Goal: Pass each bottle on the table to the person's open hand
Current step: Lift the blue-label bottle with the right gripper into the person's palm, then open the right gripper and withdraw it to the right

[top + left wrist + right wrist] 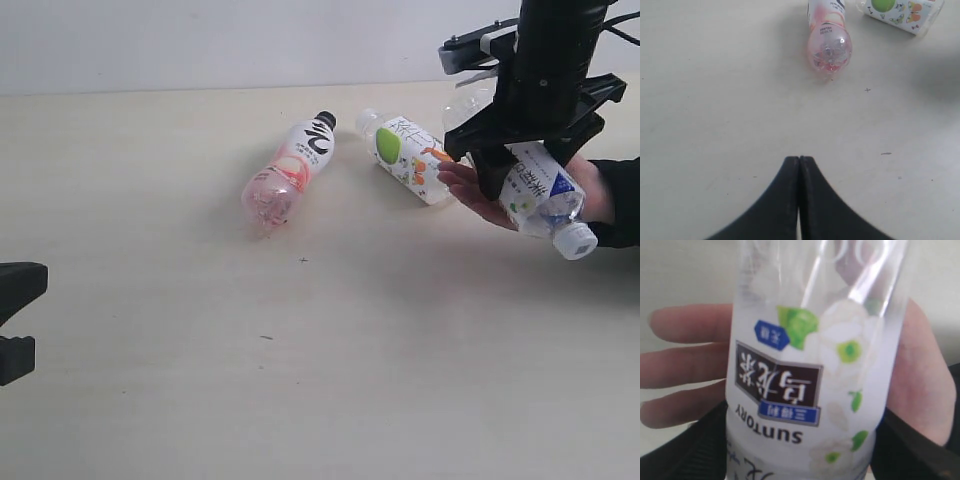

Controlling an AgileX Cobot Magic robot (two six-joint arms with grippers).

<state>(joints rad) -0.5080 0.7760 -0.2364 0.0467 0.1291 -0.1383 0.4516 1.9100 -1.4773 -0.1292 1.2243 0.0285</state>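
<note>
**Right gripper clasps a Suntory bottle over the open palm**

The right gripper (525,165) sits at the far right side of the table (300,380), its black jaws closed on either side of a clear Suntory bottle (545,195) with a blue-and-white label dotted with green. In the right wrist view the two dark fingers press against the bottle's sides, with the label between them. The bottle is tilted, and its white cap (576,240) points down and away from the gripper. The person's open hand (468,190) lies directly beneath it, palm up, with the fingers spread toward the middle of the table. Whether the bottle already rests on the palm cannot be told.

Three more bottles lie on their sides on the table, a clear one partly hidden behind the right gripper. The bottle with the green-and-orange label (408,155) is just beside the person's fingertips and next to the right gripper, with its white cap pointing toward the far edge. The pink bottle (290,170) lies further toward the middle, apart from both grippers, and its black cap (325,120) points to the far side.

The left gripper (799,160) is at the left edge of the table, well apart from every bottle. Its jaws are pressed together with nothing between them.
</note>
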